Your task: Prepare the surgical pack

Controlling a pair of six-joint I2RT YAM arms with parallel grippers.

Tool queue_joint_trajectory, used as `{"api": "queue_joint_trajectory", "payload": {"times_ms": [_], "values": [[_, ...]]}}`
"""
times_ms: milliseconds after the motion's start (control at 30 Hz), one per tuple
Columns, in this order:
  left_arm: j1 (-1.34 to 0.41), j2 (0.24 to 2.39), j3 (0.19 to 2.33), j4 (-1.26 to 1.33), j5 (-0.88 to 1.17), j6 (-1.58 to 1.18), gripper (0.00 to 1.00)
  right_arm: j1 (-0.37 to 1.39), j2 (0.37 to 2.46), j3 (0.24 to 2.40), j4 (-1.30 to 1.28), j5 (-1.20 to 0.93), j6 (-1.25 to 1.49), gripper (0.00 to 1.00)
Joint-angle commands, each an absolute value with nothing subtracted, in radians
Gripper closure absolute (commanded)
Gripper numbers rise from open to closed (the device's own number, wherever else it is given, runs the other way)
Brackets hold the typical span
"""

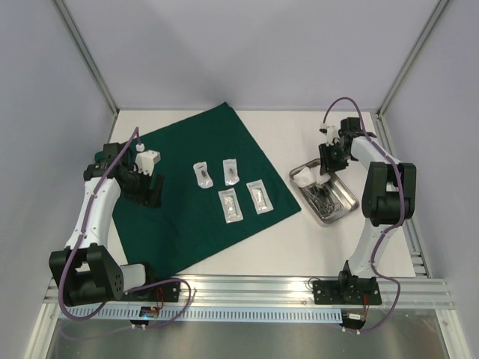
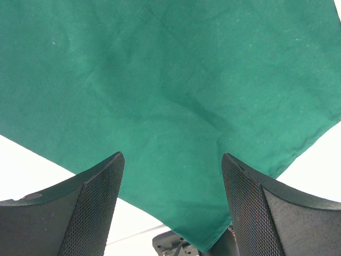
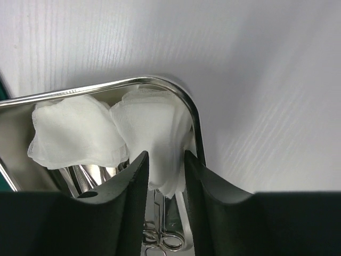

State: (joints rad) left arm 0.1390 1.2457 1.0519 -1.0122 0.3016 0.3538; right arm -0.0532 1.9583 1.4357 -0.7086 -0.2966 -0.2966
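Large dark green cloth lies spread flat on the white table, left of centre, one corner pointing far. Four clear pouches lie on its right half, well apart from each other, two farther and two nearer.

Small steel tray stands on the bare table just right of the cloth, not touching it. Metal instruments lie inside it toward the near end. Two wads of white gauze sit at its far end: one wad lies inside the tray, and the other wad lies in the rounded corner against the rim.

Left gripper hovers over the left part of the cloth. Its fingers are spread wide, with nothing between them.

Right gripper is over the far end of the tray. Its fingers are narrowly apart, with the corner wad of gauze between them and touching both inner faces. Whether they pinch it cannot be told.
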Motion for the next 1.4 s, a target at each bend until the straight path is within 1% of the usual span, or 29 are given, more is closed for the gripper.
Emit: {"api": "queue_joint_trajectory", "payload": {"times_ms": [0,67,167,367,433,533,567,667,800,867,967,1133,1200,1233,1367], "values": [[0.14,1.247,1.08,-1.014,0.313,0.345,0.18,-0.04,1.939,1.465,-0.673,-0.224,-0.298,0.64],[0.14,1.247,1.08,-1.015,0.316,0.345,0.18,-0.034,1.916,1.468,-0.679,-0.206,-0.305,0.62],[0.14,1.249,1.08,-1.017,0.319,0.347,0.18,-0.026,1.876,1.47,-0.68,-0.154,-0.296,0.56],[0.14,1.243,1.083,-1.022,0.327,0.35,0.18,-0.008,1.793,1.48,-0.689,-0.031,-0.25,0.5],[0.14,1.239,1.08,-1.02,0.327,0.35,0.18,-0.005,1.755,1.456,-0.683,-0.008,-0.232,0.5],[0.14,1.235,1.074,-1.02,0.327,0.35,0.18,-0.005,1.71,1.395,-0.646,-0.038,-0.16,0.53],[0.14,1.23,1.071,-1.02,0.325,0.347,0.18,0.026,1.701,1.385,-0.635,-0.04,-0.132,0.57],[0.14,1.21,1.052,-1.014,0.314,0.345,0.18,0.073,1.635,1.336,-0.595,-0.035,-0.023,0.59],[0.141,1.184,1.029,-0.993,0.288,0.341,0.17,0.195,1.51,1.264,-0.488,-0.113,0.083,0.55],[0.141,1.18,1.028,-0.992,0.285,0.341,0.17,0.276,1.496,1.247,-0.439,-0.137,0.146,0.52],[0.141,1.178,1.025,-0.989,0.278,0.342,0.17,0.391,1.509,1.243,-0.407,-0.11,0.221,0.52],[0.141,1.14,0.997,-0.957,0.25,0.348,0.17,0.567,1.624,1.235,-0.377,-0.126,0.285,0.47],[0.141,1.134,0.986,-0.948,0.244,0.351,0.17,0.601,1.702,1.246,-0.374,-0.15,0.307,0.44],[0.141,1.132,0.98,-0.943,0.244,0.354,0.17,0.624,1.729,1.25,-0.358,-0.185,0.319,0.41],[0.141,1.131,0.98,-0.948,0.256,0.359,0.17,0.65,1.831,1.261,-0.279,-0.268,0.368,0.37]]}}
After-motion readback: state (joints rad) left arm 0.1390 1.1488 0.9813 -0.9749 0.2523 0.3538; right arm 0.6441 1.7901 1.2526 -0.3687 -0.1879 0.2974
